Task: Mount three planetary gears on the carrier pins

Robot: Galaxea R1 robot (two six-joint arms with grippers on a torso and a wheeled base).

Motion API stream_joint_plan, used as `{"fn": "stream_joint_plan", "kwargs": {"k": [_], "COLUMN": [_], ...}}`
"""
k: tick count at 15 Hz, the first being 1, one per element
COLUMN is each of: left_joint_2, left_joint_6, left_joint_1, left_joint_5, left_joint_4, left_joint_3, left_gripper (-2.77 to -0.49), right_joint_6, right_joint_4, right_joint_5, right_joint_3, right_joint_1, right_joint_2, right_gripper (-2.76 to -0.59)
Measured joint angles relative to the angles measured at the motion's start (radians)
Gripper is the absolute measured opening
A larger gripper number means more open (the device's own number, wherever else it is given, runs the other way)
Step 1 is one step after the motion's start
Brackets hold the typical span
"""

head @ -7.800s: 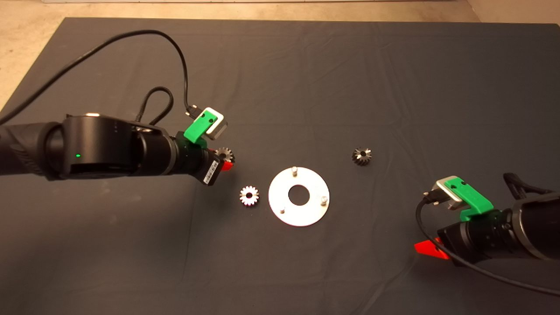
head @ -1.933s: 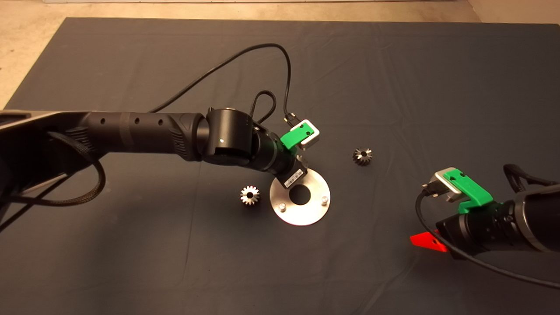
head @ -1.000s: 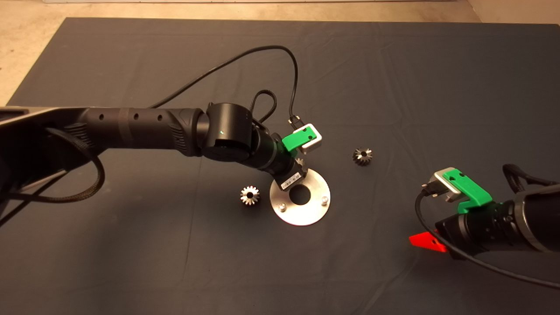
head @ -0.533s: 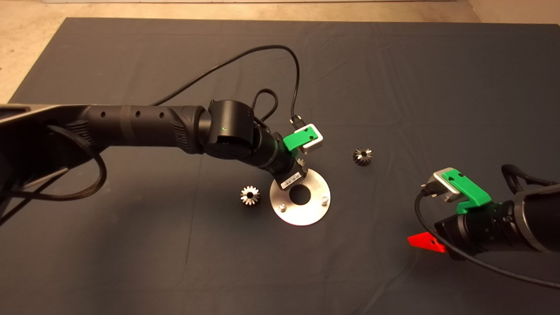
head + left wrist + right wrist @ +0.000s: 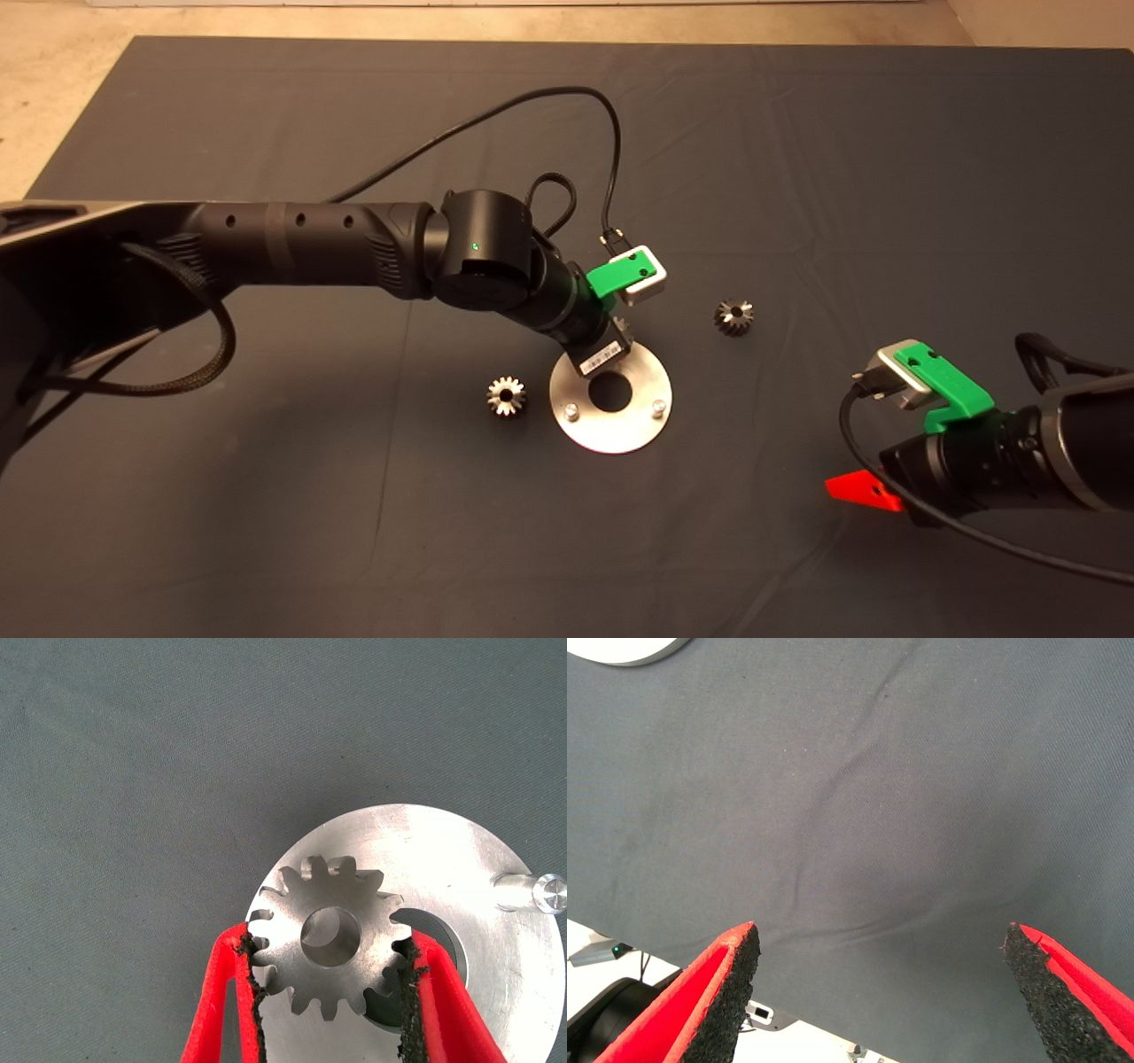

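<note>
In the left wrist view my left gripper (image 5: 328, 946) is shut on a planetary gear (image 5: 306, 904), a toothed steel wheel with a round bore. It hangs over the far part of the round silver plate (image 5: 434, 842), beside the plate's central hole. One carrier pin (image 5: 540, 892) stands off to the side. In the head view the left wrist (image 5: 595, 350) covers the plate's far edge and the pin there. Two carrier pins (image 5: 571, 411) (image 5: 656, 407) show on the plate (image 5: 611, 430). A second gear (image 5: 506, 395) lies left of the plate, a third gear (image 5: 733, 316) to its right. My right gripper (image 5: 879, 935) is open.
The right arm (image 5: 1001, 452) waits at the lower right edge of the dark mat (image 5: 797, 159), its red finger (image 5: 855, 492) over bare cloth. The left arm's black cable (image 5: 611, 159) loops above the wrist. Pale floor (image 5: 266, 18) borders the mat's far side.
The left gripper kept hold of its gear and carried it over the plate's far pin, then drifted slightly right in the last second. The right arm barely moved.
</note>
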Motion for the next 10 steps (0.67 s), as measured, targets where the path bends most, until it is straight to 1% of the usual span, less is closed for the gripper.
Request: {"fn": "stream_joint_plan", "kwargs": {"k": [5,6,7,8,9,10], "left_joint_2": [-0.001,-0.001,0.001,0.000,-0.005,-0.007], "left_joint_6": [0.000,0.000,0.000,-0.001,-0.001,-0.001], "left_joint_1": [-0.004,-0.010,-0.024,-0.043,-0.065,-0.079], "left_joint_5": [0.000,0.005,0.032,0.045,0.048,0.046], "left_joint_4": [-0.003,-0.008,-0.008,-0.007,-0.007,-0.004], "left_joint_3": [0.000,-0.001,-0.005,-0.007,-0.007,-0.007], "left_gripper": [-2.67,-2.67,-2.67,-2.67,-2.67,-2.67], "right_joint_6": [0.000,0.000,0.000,0.000,0.000,0.000], "right_joint_4": [0.000,0.000,0.000,0.000,0.000,0.000], "right_joint_5": [0.000,0.000,0.000,0.000,0.000,0.000], "right_joint_3": [0.000,0.000,0.000,0.000,0.000,0.000], "right_joint_1": [0.000,0.000,0.000,0.000,0.000,0.000], "right_joint_2": [0.000,0.000,0.000,0.000,0.000,0.000], "right_gripper": [-1.31,-1.31,-1.31,-1.31,-1.31,-1.31]}}
